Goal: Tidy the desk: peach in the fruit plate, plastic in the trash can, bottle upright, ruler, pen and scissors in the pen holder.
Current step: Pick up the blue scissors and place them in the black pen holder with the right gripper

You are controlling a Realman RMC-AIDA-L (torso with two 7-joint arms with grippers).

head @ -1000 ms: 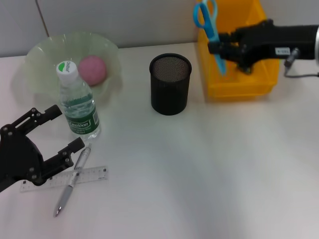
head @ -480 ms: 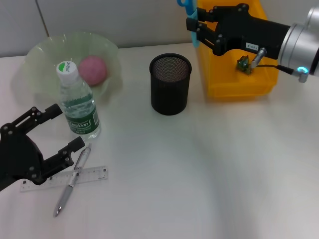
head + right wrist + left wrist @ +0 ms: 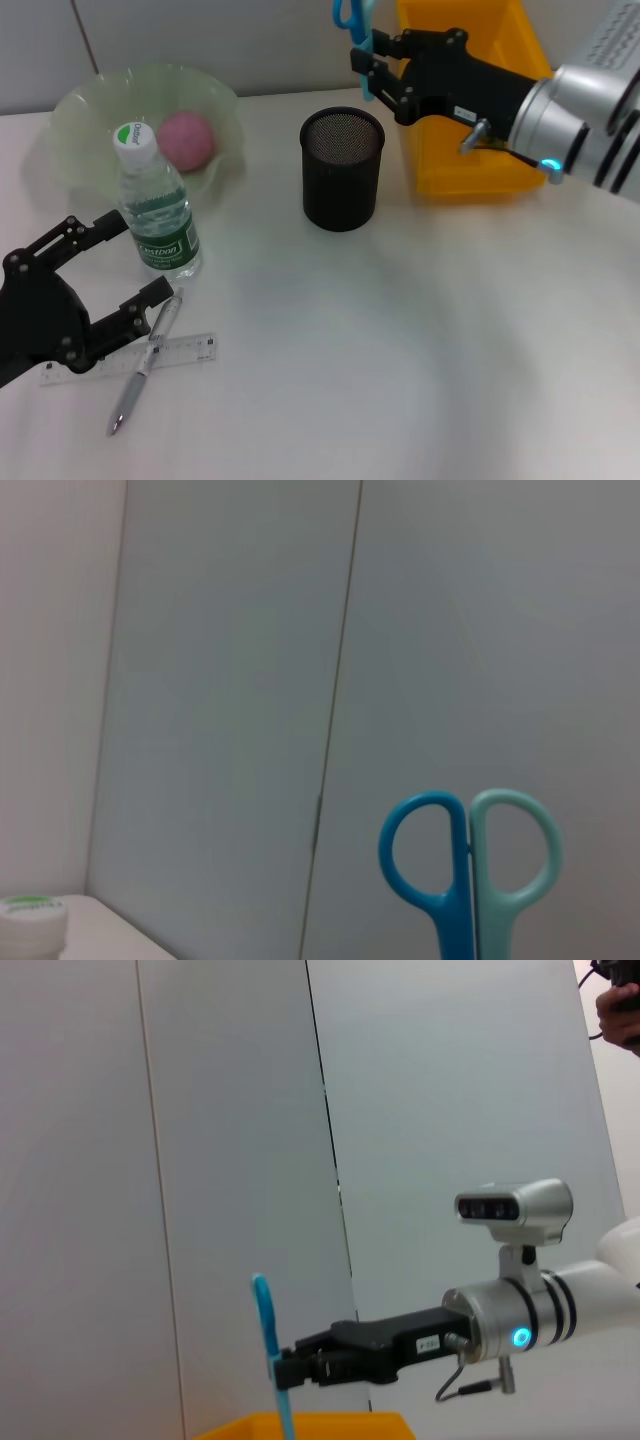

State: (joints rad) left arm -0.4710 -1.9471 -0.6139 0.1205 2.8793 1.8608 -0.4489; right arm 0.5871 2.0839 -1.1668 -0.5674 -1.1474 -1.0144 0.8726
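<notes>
The right gripper gripped the blue scissors handles-up, held in the air at about 12 o'clock of the black mesh pen holder, beside the yellow trash can. The left gripper hovered at 8 o'clock above the desk, fingers spread wide and holding nothing, just beside the upright water bottle. The pen lay crossed over the ruler near it. The peach rested in the green fruit plate at 10 o'clock.

Right tool clamped, arm outstretched; left tool spread wide, raised
</notes>
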